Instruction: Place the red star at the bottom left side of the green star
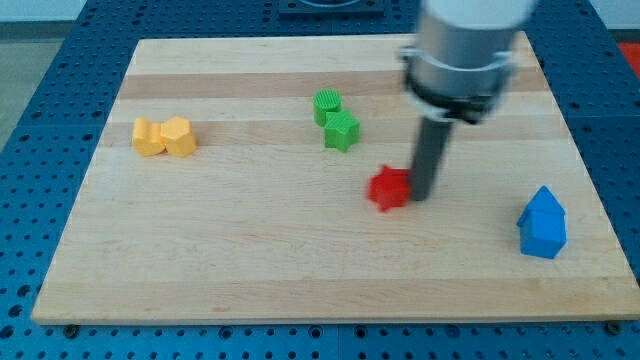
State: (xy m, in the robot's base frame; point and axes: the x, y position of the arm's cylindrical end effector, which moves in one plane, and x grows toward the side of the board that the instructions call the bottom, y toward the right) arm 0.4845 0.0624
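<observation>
The red star (389, 187) lies on the wooden board (250, 260), right of centre. The green star (342, 130) sits above and to the left of it, with a clear gap between them. My tip (421, 194) is at the red star's right edge, touching or nearly touching it. The rod rises from there to the arm's grey body at the view's top.
A green block (327, 104) touches the green star's upper left. Two yellow blocks (164, 137) sit side by side at the view's left. Two blue blocks (542, 223), one against the other, stand near the board's right edge.
</observation>
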